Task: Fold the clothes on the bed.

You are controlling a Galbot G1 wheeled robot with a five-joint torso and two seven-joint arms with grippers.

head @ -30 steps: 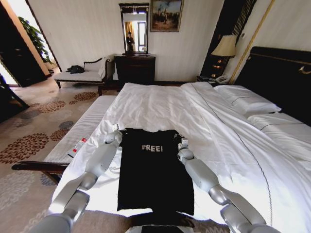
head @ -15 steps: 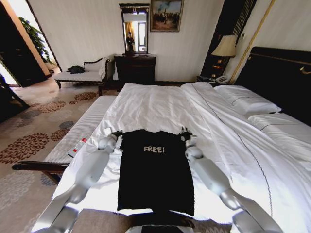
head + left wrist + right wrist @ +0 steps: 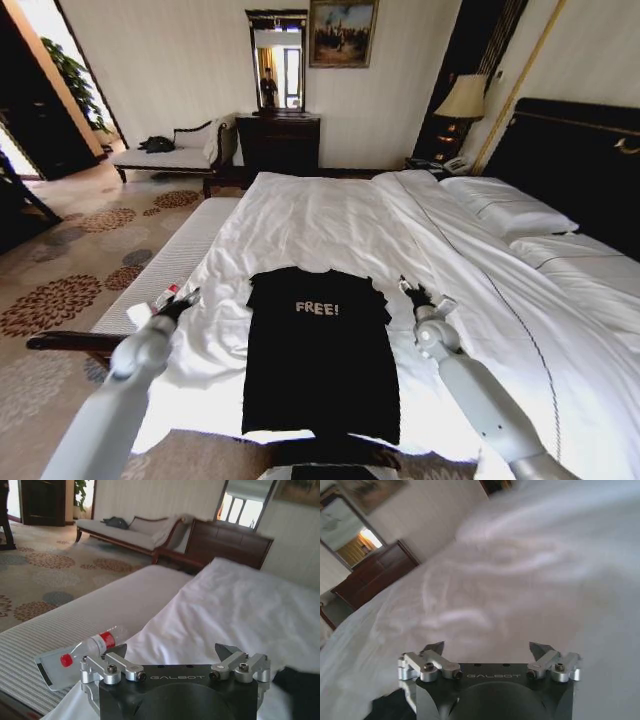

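Note:
The clothes, one black T-shirt [image 3: 318, 350] with white "FREE!" lettering, lie flat on the white bed [image 3: 330, 210] near its foot edge, collar away from me. My left gripper [image 3: 182, 300] hovers off the shirt's left sleeve, by the bed's left edge. In the left wrist view this gripper [image 3: 172, 652] is open and empty, with a corner of the black shirt [image 3: 300, 685] to one side. My right gripper [image 3: 420, 295] is over the white sheet just off the right sleeve. Seen from the right wrist, it [image 3: 487, 650] is open with nothing between its fingers.
A white-cushioned bench [image 3: 170, 270] runs along the bed's left side, with a red-capped plastic bottle [image 3: 85, 652] on it close to my left gripper. Pillows [image 3: 505, 210] and the dark headboard are at the right. A dresser [image 3: 278, 140] and chaise [image 3: 170, 150] stand by the far wall.
Both grippers have drawn sideways away from the shirt's shoulders, the left one to the left, the right one to the right. The shirt stays flat on the bed.

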